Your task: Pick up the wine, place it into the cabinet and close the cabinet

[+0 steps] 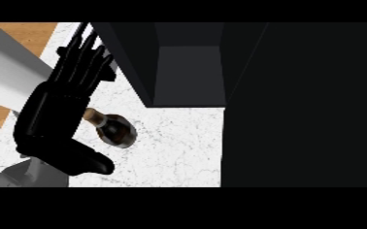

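The wine bottle (116, 130) is dark with a tan neck and stands on the white marbled counter (175, 145), left of centre. Its neck end points up-left toward my left hand (49, 121). That hand is just left of the bottle, its fingers (80, 63) straight and stretched toward the far side, its thumb (90, 162) below the bottle. It holds nothing, and I cannot tell if the palm touches the neck. The dark cabinet (190, 73) is open at the top centre, showing a grey inside. My right hand does not show.
A big black panel (294, 106), seemingly the cabinet's open door, covers the whole right side. A pale grey slab (18, 73) crosses the upper left over a strip of wooden floor (25, 31). The counter's edge runs along the left.
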